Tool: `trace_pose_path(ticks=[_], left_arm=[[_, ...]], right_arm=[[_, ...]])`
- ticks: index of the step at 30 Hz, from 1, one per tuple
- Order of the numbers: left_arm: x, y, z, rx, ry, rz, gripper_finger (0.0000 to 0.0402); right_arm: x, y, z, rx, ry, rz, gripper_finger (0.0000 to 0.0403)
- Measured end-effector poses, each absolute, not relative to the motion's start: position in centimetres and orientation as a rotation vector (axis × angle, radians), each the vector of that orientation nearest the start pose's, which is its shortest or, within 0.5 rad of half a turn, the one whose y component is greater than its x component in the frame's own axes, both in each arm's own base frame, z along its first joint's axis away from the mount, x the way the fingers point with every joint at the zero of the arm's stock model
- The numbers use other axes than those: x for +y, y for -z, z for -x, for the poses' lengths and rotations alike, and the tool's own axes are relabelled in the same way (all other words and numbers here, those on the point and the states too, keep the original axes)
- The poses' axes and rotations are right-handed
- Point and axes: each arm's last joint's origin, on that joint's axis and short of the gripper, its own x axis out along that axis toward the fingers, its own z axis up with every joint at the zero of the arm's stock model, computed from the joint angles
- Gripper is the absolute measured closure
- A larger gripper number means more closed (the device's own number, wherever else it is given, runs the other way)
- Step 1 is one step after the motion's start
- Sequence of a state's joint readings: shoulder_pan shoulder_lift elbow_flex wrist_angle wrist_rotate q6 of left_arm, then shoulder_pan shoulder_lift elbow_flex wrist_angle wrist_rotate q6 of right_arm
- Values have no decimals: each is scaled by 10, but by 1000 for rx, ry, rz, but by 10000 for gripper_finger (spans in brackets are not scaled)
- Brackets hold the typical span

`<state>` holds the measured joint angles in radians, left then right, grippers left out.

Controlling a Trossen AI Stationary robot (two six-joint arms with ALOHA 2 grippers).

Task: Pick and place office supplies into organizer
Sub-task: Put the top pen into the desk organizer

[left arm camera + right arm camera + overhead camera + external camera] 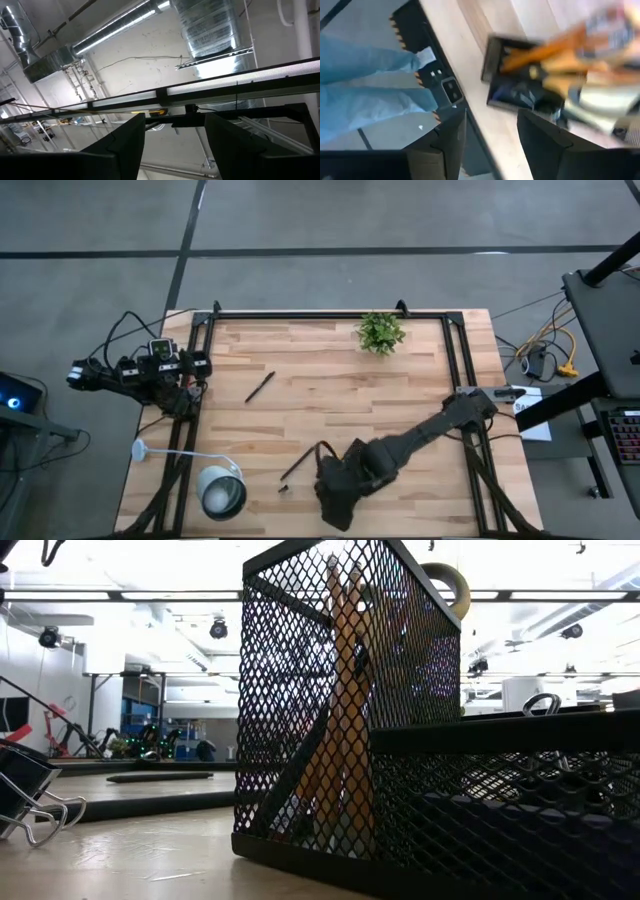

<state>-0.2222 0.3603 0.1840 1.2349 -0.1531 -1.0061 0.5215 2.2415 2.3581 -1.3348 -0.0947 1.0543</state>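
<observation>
Directly below right jaws – organizer (520,85), pencils (545,50) inside

Right arm (420,438) over organizer (400,740), pencils (345,690) inside, lamp (222,492) left, plant (380,331) prob. at far edge

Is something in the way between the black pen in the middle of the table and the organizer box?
Only bare wood lies between the pen and the organizer. A second pen lies just beside that path. The right end effector hangs over the organizer, so it could block the way in from above.
</observation>
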Motion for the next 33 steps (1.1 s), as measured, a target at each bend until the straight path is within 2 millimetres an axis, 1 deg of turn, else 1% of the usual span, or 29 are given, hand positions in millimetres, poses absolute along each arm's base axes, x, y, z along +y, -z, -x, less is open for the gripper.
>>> trace_pose_path(ticks=[3, 5, 7, 10, 12, 15, 18, 20, 23, 26, 29, 33], left_arm=[[-12, -296, -72, -920, 584, 1104, 210], [-12, -296, -72, -916, 593, 1101, 210], [-12, -296, -71, -918, 604, 1101, 210], [-12, -297, -70, -911, 637, 1146, 210], [-12, -296, -71, -899, 626, 1140, 210], [-14, -292, -80, -800, 571, 1144, 210], [-16, -285, -91, -657, 454, 1154, 210], [-17, -282, -97, -567, 389, 1123, 210], [-17, -277, -103, -462, 279, 1095, 210], [-15, -269, -107, -416, 130, 1086, 210], [-13, -266, -108, -378, -9, 977, 210], [-9, -263, -108, -301, -215, 899, 211]], right_arm=[[214, -313, -403, 1287, 34, -555, 245], [202, -321, -409, 1237, -20, -547, 250], [189, -330, -413, 1201, -18, -575, 255], [171, -336, -419, 1163, 4, -608, 261], [160, -339, -422, 1144, 27, -609, 264], [145, -351, -419, 1097, 42, -581, 267], [131, -364, -414, 1052, 58, -555, 269], [122, -373, -409, 1017, 92, -521, 269], [107, -393, -394, 952, 177, -443, 269], [94, -415, -375, 853, 309, -379, 271], [87, -430, -363, 762, 403, -321, 269], [85, -442, -350, 713, 444, -285, 269]])
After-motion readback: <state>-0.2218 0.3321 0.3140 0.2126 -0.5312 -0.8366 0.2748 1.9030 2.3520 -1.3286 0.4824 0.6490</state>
